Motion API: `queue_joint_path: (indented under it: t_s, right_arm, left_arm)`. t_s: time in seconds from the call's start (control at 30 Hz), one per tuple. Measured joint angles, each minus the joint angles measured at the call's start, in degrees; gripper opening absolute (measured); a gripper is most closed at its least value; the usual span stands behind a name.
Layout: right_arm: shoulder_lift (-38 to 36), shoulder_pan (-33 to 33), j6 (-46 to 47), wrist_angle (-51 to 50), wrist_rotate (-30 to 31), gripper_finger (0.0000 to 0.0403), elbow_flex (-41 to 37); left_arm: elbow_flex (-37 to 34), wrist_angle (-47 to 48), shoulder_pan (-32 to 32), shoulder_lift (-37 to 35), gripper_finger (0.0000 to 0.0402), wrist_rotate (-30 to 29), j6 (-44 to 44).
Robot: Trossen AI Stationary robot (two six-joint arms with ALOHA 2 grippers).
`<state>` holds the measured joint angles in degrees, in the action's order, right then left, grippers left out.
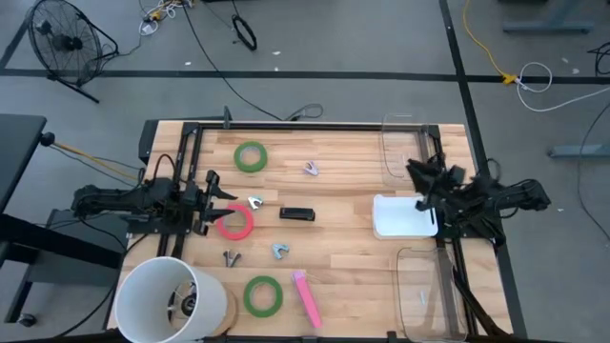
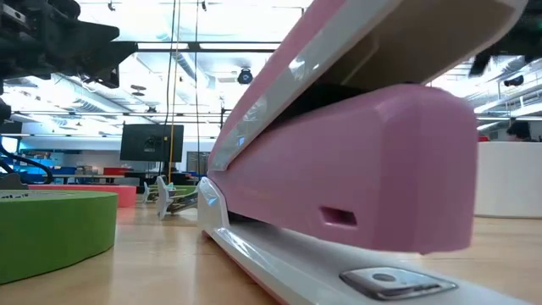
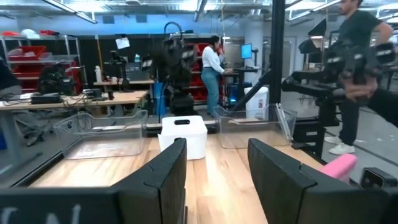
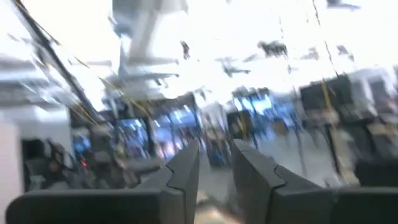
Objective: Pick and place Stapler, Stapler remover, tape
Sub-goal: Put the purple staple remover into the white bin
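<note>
**Both claws empty, all tape rolls on the table**

Your left claw (image 1: pixel 217 202) sits over the left side of the wooden slat table (image 1: pixel 343 252), right at the red-pink flat tape ring (image 1: pixel 234 222). Its fingers (image 3: pixel 163 180) are parted with nothing between them in the left wrist view. From above you can't tell if it touches the ring.

Your right claw (image 1: pixel 421 181) is at the right side, above the white rectangular box (image 1: pixel 403 217). Fingers slightly apart, nothing held, pointing out into the room.

Task things, from the high view:
- Green tape ring (image 1: pixel 252 156) near the far edge, left of centre.
- Second green tape ring (image 1: pixel 262 295) near the front edge, just beside the long pink stapler (image 1: pixel 306 297), which fills the low view.
- Small black stapler (image 1: pixel 296 214) mid-table, right of the red-pink ring.
- Small metal staple removers: one (image 1: pixel 255 203) just beside the red-pink ring, others at (image 1: pixel 311 169), (image 1: pixel 279 252), (image 1: pixel 232 257).

Two clear plastic bins on the right: one at the far corner (image 1: pixel 398 143), one at the front (image 1: pixel 429 295). White cylindrical bucket (image 1: pixel 167 300) at the front left corner.
</note>
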<state>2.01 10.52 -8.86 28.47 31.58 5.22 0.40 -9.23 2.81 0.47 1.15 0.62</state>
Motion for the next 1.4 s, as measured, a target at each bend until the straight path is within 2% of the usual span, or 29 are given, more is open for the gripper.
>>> queue_joint_path:
  t_s: [0.13, 0.2, 0.33, 0.43, 0.57, 0.67, 0.73, 0.87, 0.97, 1.03, 1.17, 1.27, 1.4]
  right_arm:
    - [8.20, 0.00, -1.05, -10.29, 0.54, 0.0097, 12.02]
    - [15.93, 0.00, -1.79, -14.69, 2.13, 0.0097, 19.17]
    - [32.01, -1.56, -4.85, -24.15, 9.54, 0.0097, 34.14]
    - [42.06, -5.32, -5.83, -31.73, 10.25, 0.0097, 45.26]
    - [51.58, -13.69, -2.97, -44.58, 7.72, 0.0097, 56.74]
    - [55.38, -19.35, -0.13, -50.17, 0.98, 0.0097, 59.38]
    - [57.08, -21.90, 0.36, -50.47, -4.45, 0.0097, 59.14]
    - [59.59, -25.78, 0.48, -49.15, -11.38, 0.0097, 58.01]
    - [60.55, -27.21, -0.01, -45.89, -15.36, 0.0097, 56.76]
    - [60.91, -27.50, -0.68, -44.63, -17.38, 0.0097, 56.22]
    - [60.90, -27.61, -1.59, -44.39, -18.94, 0.0097, 56.16]
    - [60.34, -27.56, -2.50, -45.30, -19.17, 0.0097, 56.16]
    - [59.79, -27.03, -2.25, -49.10, -19.19, 0.0097, 56.16]
  left_arm:
    - [0.00, -0.39, 0.00, 0.11, 0.0177, -3.59, 0.00]
    - [0.00, -0.33, 0.00, 0.42, 0.0177, -5.65, 0.00]
    - [0.00, -1.33, 0.00, 1.47, 0.0177, -8.22, 0.01]
    - [0.00, -3.90, 0.00, 2.37, 0.0177, -8.66, 0.04]
    - [0.00, -6.79, 0.02, 3.49, 0.0177, -11.70, 0.04]
    - [0.63, -6.22, -1.06, 5.38, 0.0177, -20.09, 0.06]
    - [2.22, -5.54, -2.90, 8.34, 0.0177, -21.46, 0.00]
    - [8.80, -5.57, -8.13, 19.45, 0.0177, -17.56, -0.20]
    - [16.14, -4.29, -13.59, 31.56, 0.0177, -13.20, 1.63]
    - [21.98, -3.37, -17.68, 40.29, 0.0177, -8.21, 2.74]
    - [33.58, 1.88, -24.80, 58.21, 0.0177, 1.85, 5.93]
    - [41.44, 5.30, -28.04, 68.96, 0.0177, 8.53, 8.46]
    - [48.93, 7.77, -29.29, 80.88, 0.0177, 13.28, 11.59]
